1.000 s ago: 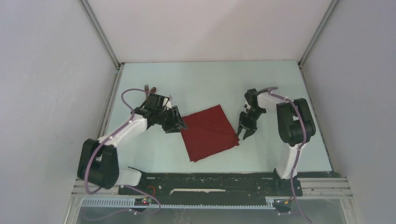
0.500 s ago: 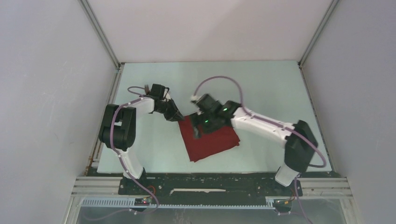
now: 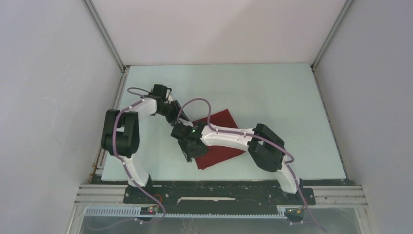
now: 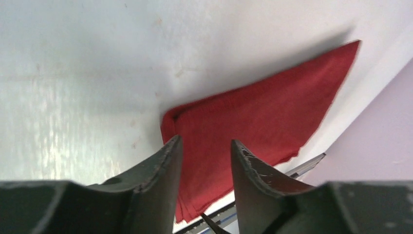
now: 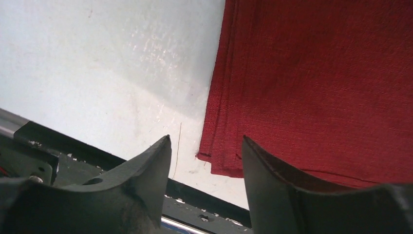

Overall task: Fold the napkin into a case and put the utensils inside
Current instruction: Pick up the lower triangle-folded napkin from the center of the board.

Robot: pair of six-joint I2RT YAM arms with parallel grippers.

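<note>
Top external shows the napkin (image 3: 221,122) lying flat on the pale table (image 3: 272,92), a little left of centre and nearer the front edge than the back; it is a dark red, roughly square piece turned so that its corners point toward the back and the sides. Its right arm reaches from its base across the front half of the cloth and hides a band of it, with the right gripper (image 3: 190,155) over the napkin's left edge close to the near corner. Its left arm bends in from the left side, and the left gripper (image 3: 178,116) hangs just beside the cloth's far-left corner. Left wrist view has the left gripper (image 4: 205,142) with its two dark fingers (image 4: 160,170) spread apart and nothing between them; the napkin (image 4: 272,107) shows through the gap below, its rounded corner just ahead of the tips. Right wrist view has the right gripper (image 5: 205,140) likewise spread and holding nothing, poised above the napkin's (image 5: 316,87) corner, where several stacked layers show along the edge, with the black base rail (image 5: 73,156) beneath the left finger; whether either pincer touches the cloth cannot be told
</note>
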